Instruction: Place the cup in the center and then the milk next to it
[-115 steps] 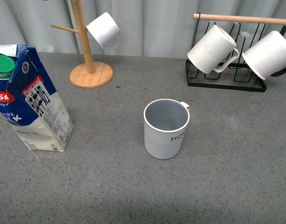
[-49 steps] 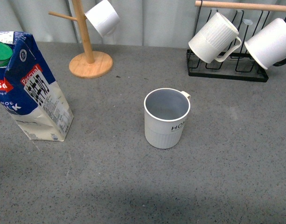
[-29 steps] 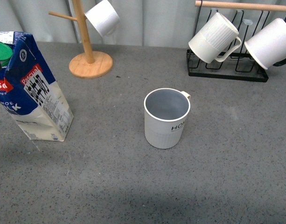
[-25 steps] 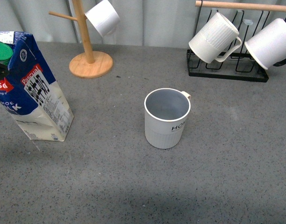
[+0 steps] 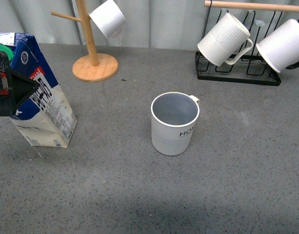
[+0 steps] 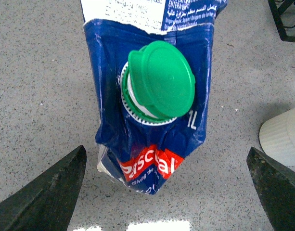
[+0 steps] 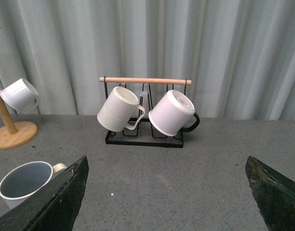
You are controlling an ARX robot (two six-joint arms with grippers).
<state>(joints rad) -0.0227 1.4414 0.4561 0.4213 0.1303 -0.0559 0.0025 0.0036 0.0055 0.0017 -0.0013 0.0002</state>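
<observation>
Grey worktop (image 5: 237, 185): cup (image 5: 174, 124) sat upright at frame centre, milk (image 5: 39, 107) at the left edge. Left end effector (image 6: 165, 154) was spread wide either side of the milk's top, not touching it. Right end effector (image 7: 166, 166) was spread, empty.

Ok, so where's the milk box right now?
In the front view the milk stands at the far left of the table, well left of the cup, with the open left gripper at its green-capped top.
</observation>
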